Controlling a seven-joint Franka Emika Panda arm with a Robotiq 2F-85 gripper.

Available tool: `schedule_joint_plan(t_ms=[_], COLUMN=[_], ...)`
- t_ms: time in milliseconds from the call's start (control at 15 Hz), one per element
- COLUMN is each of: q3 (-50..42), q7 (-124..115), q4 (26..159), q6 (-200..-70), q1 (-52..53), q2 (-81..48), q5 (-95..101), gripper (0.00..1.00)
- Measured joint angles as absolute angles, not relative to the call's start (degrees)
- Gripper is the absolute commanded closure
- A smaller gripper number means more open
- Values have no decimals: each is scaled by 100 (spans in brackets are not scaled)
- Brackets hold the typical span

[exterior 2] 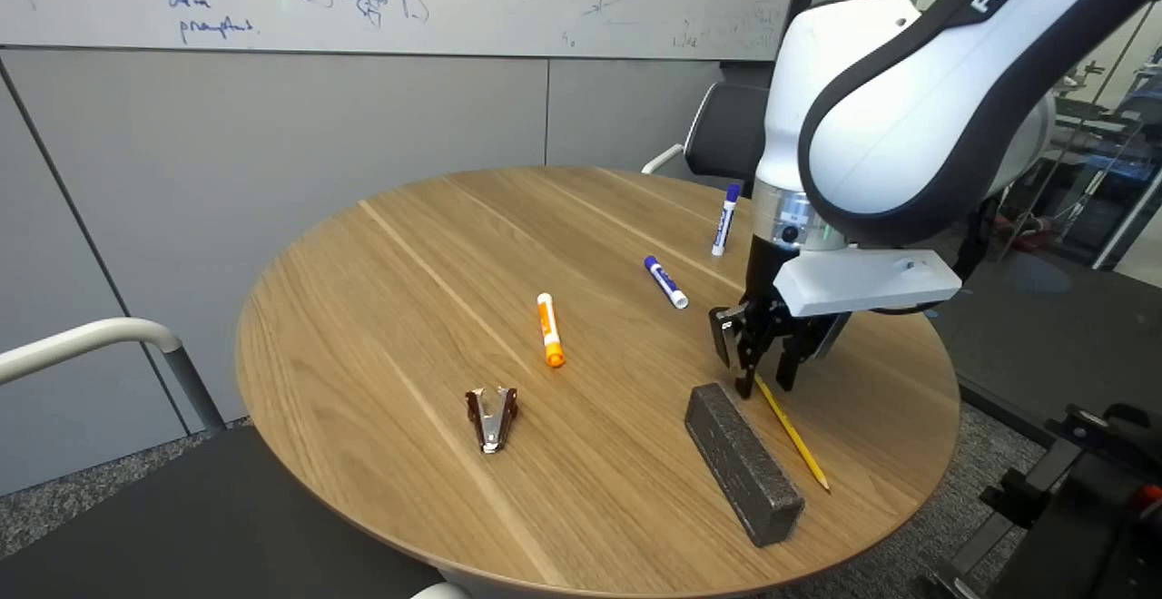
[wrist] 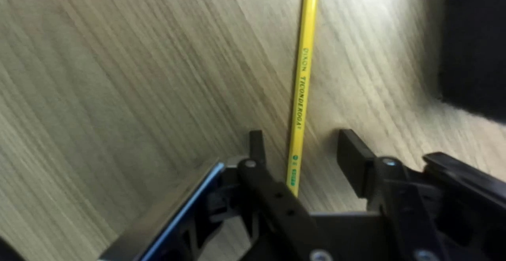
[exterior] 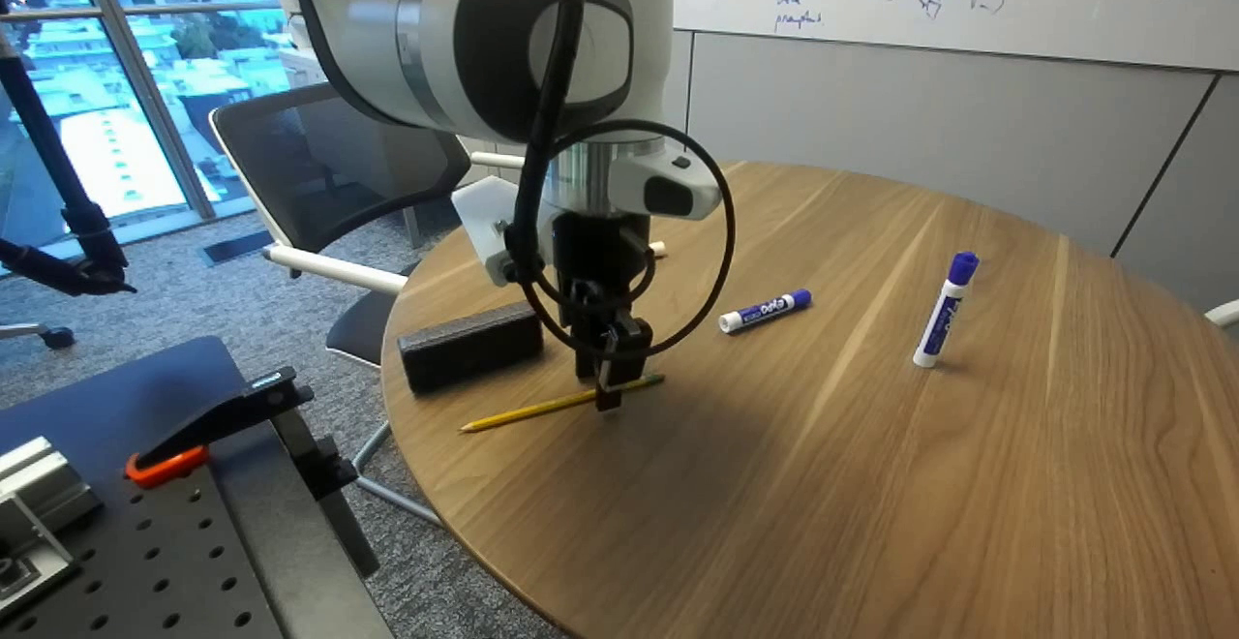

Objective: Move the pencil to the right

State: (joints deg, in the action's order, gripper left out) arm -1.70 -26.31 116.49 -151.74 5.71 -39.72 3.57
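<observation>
The long thin yellow pencil lies flat on the round wooden table in both exterior views (exterior: 523, 413) (exterior 2: 796, 440), and it runs up the wrist view (wrist: 303, 83). My gripper is low over the table at the pencil's blunt end in both exterior views (exterior: 597, 387) (exterior 2: 764, 386). In the wrist view my gripper (wrist: 300, 132) is open, with one finger on each side of the pencil and a gap to both. The pencil's blunt end is hidden behind the gripper in the wrist view.
A dark block (exterior: 474, 347) (exterior 2: 744, 463) (wrist: 474, 47) lies beside the pencil. A blue-and-white marker (exterior: 765, 312) (exterior 2: 665, 282) lies nearby; another (exterior: 941, 315) (exterior 2: 724, 220) seems to stand on end. An orange marker (exterior 2: 550, 331) and a staple remover (exterior 2: 492, 419) lie farther off.
</observation>
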Motion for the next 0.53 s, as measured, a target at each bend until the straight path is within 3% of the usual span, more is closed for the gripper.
schedule_joint_plan(t_ms=[200, 533], q3=[-195, -257], q7=[-2605, -2536], q4=[11593, 11436], q6=[-15156, -14980], q1=[571, 569], q2=[-4003, -4036], q5=[268, 164], gripper=[99, 98])
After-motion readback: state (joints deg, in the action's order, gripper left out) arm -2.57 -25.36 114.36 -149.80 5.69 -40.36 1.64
